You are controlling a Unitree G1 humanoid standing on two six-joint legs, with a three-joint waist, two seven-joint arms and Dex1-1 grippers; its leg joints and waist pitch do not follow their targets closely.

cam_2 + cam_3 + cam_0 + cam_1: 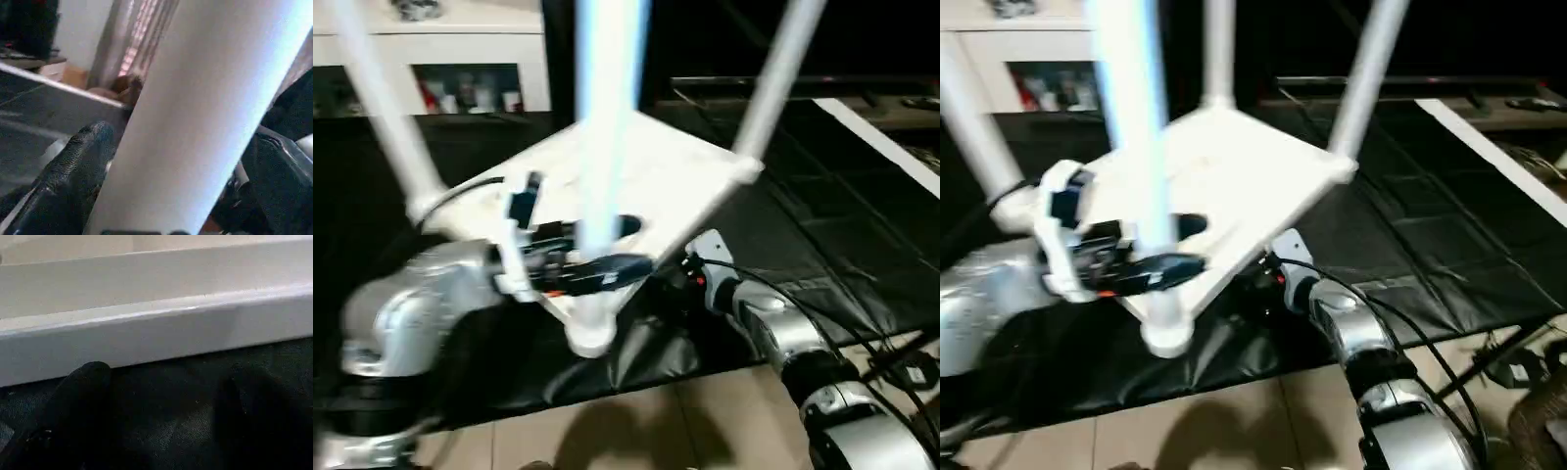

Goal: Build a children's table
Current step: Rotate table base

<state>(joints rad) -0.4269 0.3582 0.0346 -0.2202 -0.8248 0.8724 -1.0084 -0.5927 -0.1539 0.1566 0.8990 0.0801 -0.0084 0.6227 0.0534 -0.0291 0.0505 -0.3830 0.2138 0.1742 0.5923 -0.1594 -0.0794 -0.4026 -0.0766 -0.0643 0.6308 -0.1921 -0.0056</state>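
Observation:
The white children's table (pixel 656 171) lies upside down on a black mat, its round legs pointing up. The nearest leg (pixel 607 117) rises from the front corner. My left gripper (pixel 599 266) is shut on this leg low down; in the left wrist view the leg (pixel 205 117) sits between both black fingers (pixel 73 171). My right gripper (pixel 690 266) is at the table's front right edge, low by the mat. In the right wrist view it (pixel 166 401) stands open, with the white frame rail (pixel 156 328) just beyond the fingertips and nothing between them.
The black mat (pixel 822 225) covers the work table under the children's table, with tan floor tiles (pixel 695 421) nearer me. A white glass-door cabinet (pixel 460 59) stands at the back left. A white strip (pixel 886 147) runs along the mat's right side. Cables (pixel 901 362) lie near my right forearm.

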